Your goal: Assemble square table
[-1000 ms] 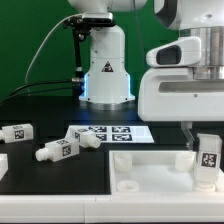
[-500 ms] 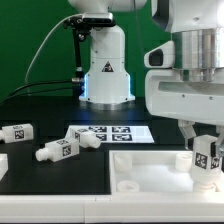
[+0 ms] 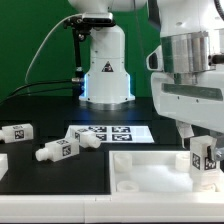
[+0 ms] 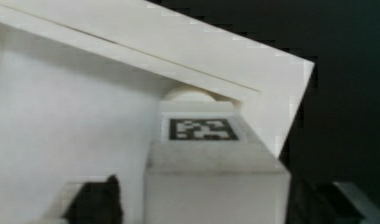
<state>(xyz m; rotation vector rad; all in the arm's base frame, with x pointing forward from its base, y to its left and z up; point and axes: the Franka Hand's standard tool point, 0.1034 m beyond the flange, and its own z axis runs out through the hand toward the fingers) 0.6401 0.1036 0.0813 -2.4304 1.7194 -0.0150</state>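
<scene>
Gripper point(image 3: 205, 143) open, fingers point(image 4: 98, 200) either side of upright tagged leg point(image 3: 207, 160), leg standing at corner of white tabletop point(image 3: 150, 168), second leg point(image 3: 60, 150) and third leg point(image 3: 18, 132) lying on worktop point(image 3: 40, 178)

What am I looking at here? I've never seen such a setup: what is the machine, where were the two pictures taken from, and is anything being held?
The big white machine is a robot arm that ends in a two-finger claw. One picture comes from a camera standing off the arm. The other comes from a camera on its wrist, looking down between the fingers. On the black table lie a white square tabletop, a flat marker board printed with black tags, and loose tagged legs. One more leg stands upright at the tabletop's corner, between the claw's fingers. The wrist view shows a gap beside it, so the claw looks open rather than gripping.
</scene>
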